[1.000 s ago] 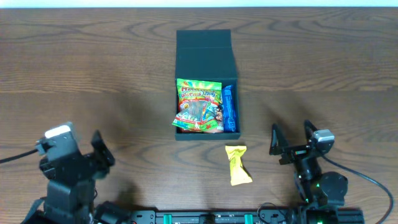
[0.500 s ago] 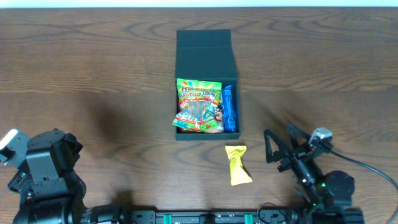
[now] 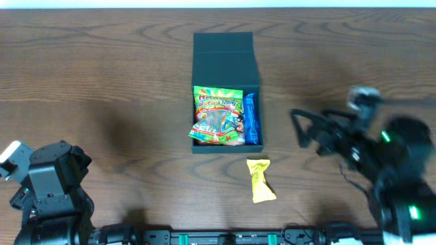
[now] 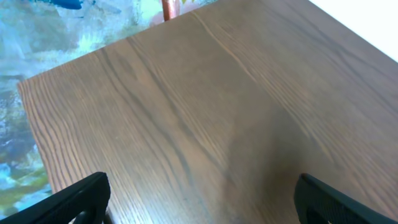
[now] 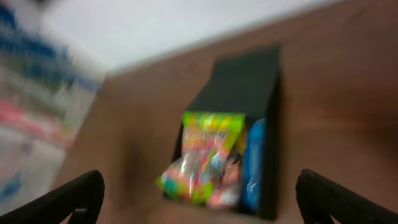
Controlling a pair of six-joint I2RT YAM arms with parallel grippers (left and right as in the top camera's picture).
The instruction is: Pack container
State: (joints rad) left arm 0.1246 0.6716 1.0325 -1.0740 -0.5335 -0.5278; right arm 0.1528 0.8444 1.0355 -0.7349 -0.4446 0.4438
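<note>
The container [image 3: 225, 60] is a dark square box at the table's middle, its flap lid open toward the far side. Inside lie a green snack bag [image 3: 218, 116] and a blue packet [image 3: 252, 121]. A yellow packet [image 3: 260, 180] lies on the table just in front of the box. My right gripper [image 3: 310, 129] is open and empty, to the right of the box and pointing at it. Its blurred wrist view shows the container [image 5: 245, 87], the green bag [image 5: 205, 155] and the blue packet [image 5: 254, 162]. My left gripper [image 4: 199, 199] is open and empty over bare wood.
The left arm [image 3: 51, 184] sits at the near left corner of the wooden table [image 3: 102, 82]. The table's left edge [image 4: 31, 124] shows in the left wrist view, with a patterned floor beyond it.
The right arm has risen and swung toward the far side, its gripper now level with the box. The left arm drew back to the near left corner, then stayed still.
</note>
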